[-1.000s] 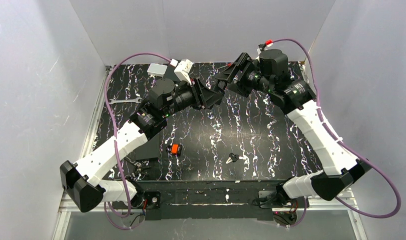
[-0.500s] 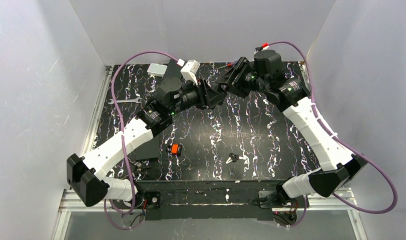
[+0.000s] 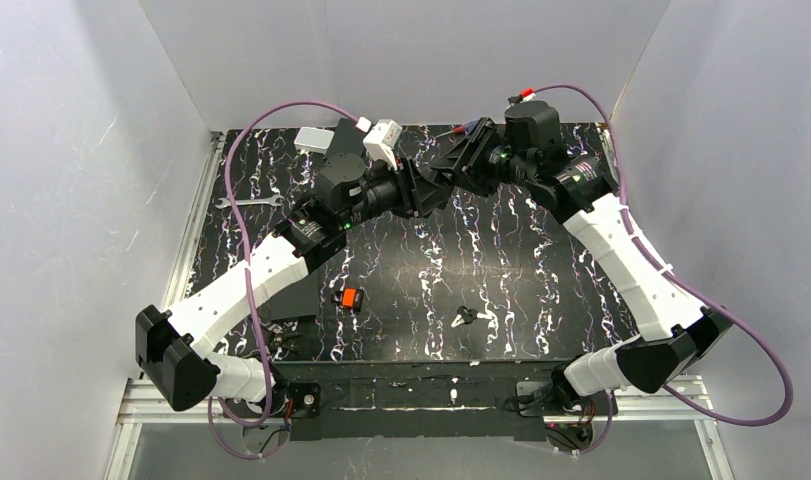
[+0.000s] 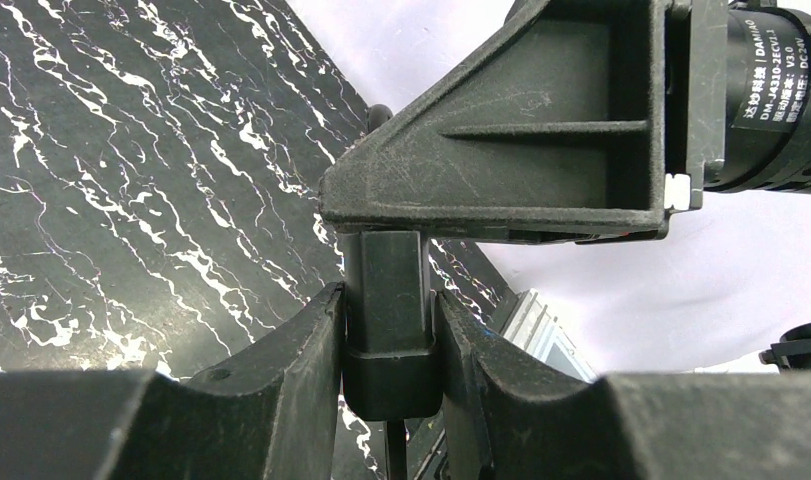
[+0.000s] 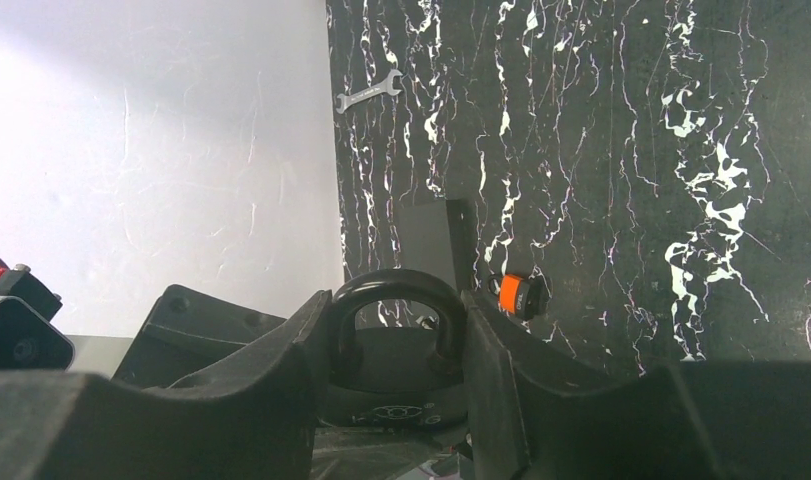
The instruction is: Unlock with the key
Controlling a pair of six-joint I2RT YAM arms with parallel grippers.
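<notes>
Both arms are raised over the far middle of the counter (image 3: 541, 280), where their grippers meet tip to tip. The left gripper (image 4: 389, 345) is clenched on a black padlock (image 4: 386, 290). The body is pinched between both fingers (image 4: 301, 360) and held clear of the counter. The padlock's shackle (image 5: 396, 283) is seen in the right wrist view, sandwiched between the fingers of the right gripper (image 5: 396, 310). No gap is seen on either side, so the right gripper is read as grasping the shackle. In the left wrist view the frame of the right gripper is seen just above the padlock body. The key (image 3: 465, 317) is left lying flat on the counter near the front edge, between the two arm bases. It is well apart from both grippers and not touched by anything. A small orange block (image 3: 350, 298) is seen to the left of the key, apart from it. A silver wrench (image 3: 249, 201) is laid near the left edge of the counter, and a white box (image 3: 312, 140) is set at the far left corner.
</notes>
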